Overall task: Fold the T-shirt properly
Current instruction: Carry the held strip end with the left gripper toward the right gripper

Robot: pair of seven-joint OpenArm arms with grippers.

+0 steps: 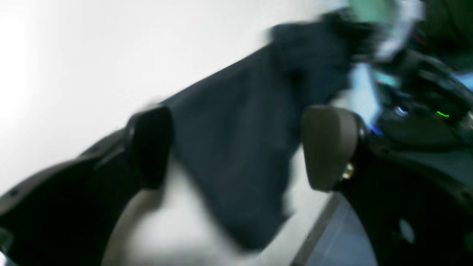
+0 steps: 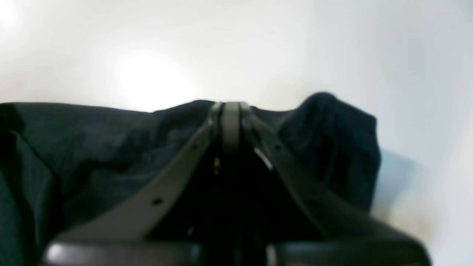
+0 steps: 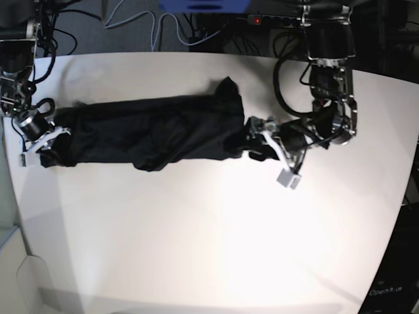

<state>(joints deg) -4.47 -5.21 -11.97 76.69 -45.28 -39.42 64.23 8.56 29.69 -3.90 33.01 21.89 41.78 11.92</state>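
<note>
The T-shirt [image 3: 150, 134] is lying as a long dark band across the far half of the white table [image 3: 209, 248], bunched and wrinkled, stretching from the table's left side in the base view to just past the middle. At that left end the right gripper [image 3: 40, 140] is pinching the cloth; in its wrist view the jaws are meeting tight on a ridge of fabric [image 2: 317, 122], so it is holding the shirt. At the other end the left gripper [image 3: 262, 140] is moving above the table with its pads [image 1: 327, 146] standing wide apart, fabric showing between them but not clamped, so it is carrying nothing. The risk, as I judge it: with only one end pinned, any pull by the right arm is likely dragging the whole band sideways and deepening the creases instead of flattening them. The open jaws could also snag a loose fold as that arm moves. The right gripper is working close to the table's left edge, leaving little margin there. The near half of the table is offering broad room for spreading.
</note>
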